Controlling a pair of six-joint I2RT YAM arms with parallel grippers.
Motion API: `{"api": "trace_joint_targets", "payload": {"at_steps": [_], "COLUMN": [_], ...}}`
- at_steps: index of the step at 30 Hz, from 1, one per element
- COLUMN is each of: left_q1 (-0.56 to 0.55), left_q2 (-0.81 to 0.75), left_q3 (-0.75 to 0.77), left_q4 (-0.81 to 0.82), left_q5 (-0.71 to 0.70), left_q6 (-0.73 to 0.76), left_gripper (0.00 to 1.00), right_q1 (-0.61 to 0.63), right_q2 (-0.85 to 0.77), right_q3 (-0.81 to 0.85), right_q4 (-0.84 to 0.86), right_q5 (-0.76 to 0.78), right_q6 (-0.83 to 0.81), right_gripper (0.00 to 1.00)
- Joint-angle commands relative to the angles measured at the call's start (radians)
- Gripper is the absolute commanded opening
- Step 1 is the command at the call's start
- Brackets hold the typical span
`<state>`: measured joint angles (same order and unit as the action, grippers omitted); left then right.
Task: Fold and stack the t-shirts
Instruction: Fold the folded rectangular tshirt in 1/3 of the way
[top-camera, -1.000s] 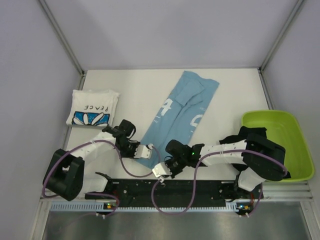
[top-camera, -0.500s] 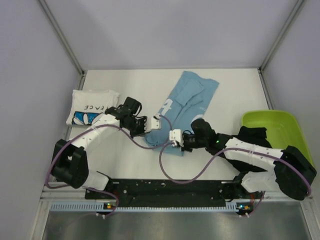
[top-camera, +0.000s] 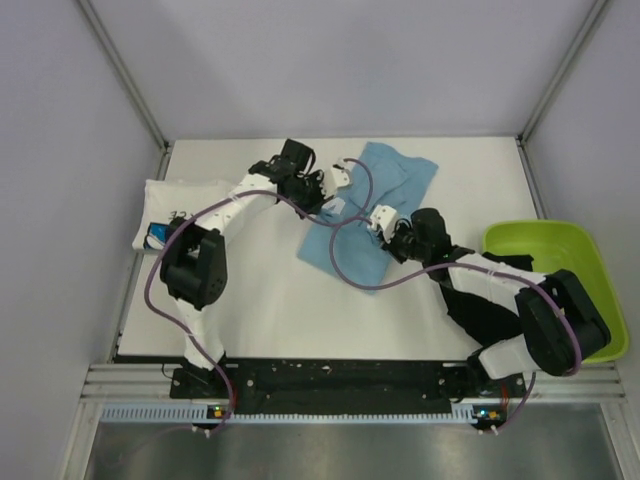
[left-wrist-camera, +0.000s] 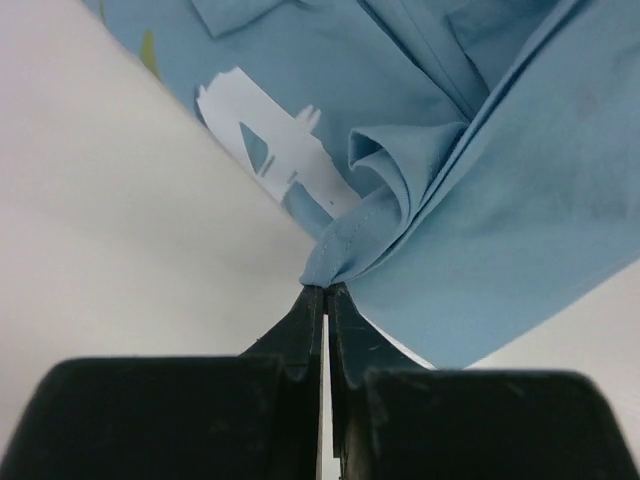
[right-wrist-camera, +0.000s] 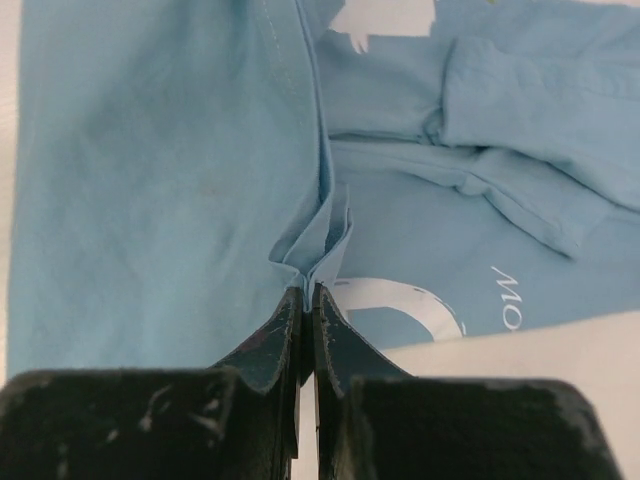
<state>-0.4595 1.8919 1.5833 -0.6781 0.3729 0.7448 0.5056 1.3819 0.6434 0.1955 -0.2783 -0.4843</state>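
The light blue t-shirt (top-camera: 360, 215) lies at the middle back of the table, its near part folded back over itself. My left gripper (top-camera: 338, 180) is shut on its hem at the left edge (left-wrist-camera: 345, 255). My right gripper (top-camera: 380, 217) is shut on the hem's other corner (right-wrist-camera: 320, 250). The white print shows in both wrist views. The white "PEACE" t-shirt (top-camera: 175, 200) lies folded at the far left, partly behind my left arm. The black t-shirt (top-camera: 490, 300) lies beside the bin under my right arm.
A lime-green bin (top-camera: 565, 285) stands at the right edge of the table. Cables from both arms loop over the light blue shirt and the table's middle. Grey walls enclose the table at the back and sides.
Both grippers have carried the light blue shirt's near hem away from the table's front toward the back, folding the long shirt over itself to about half its length. Both arms now reach far.
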Motion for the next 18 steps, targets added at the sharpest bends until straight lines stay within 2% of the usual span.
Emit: {"api": "trace_joint_targets", "payload": {"at_steps": [1, 9, 16, 18], "left_q1": [-0.004, -0.007, -0.008, -0.01], "left_q2": [0.099, 0.263, 0.323, 0.335], "left_q3": [0.122, 0.305, 0.337, 0.346], "left_q4": [0.055, 0.012, 0.014, 0.031], "left_q5": [-0.025, -0.063, -0.078, -0.095], "left_q6": [-0.073, -0.105, -0.11, -0.114], "left_gripper": [0.0, 0.0, 0.0, 0.0], "right_q1": [-0.044, -0.098, -0.113, -0.113], "right_q2": [0.075, 0.164, 0.249, 0.264], "right_q3": [0.068, 0.108, 0.174, 0.183], "right_q4": [0.113, 0.148, 0.095, 0.099], "right_q5": [0.079, 0.11, 0.137, 0.197], "right_q6": [-0.008, -0.016, -0.06, -0.047], "right_gripper": [0.0, 0.0, 0.0, 0.0]}}
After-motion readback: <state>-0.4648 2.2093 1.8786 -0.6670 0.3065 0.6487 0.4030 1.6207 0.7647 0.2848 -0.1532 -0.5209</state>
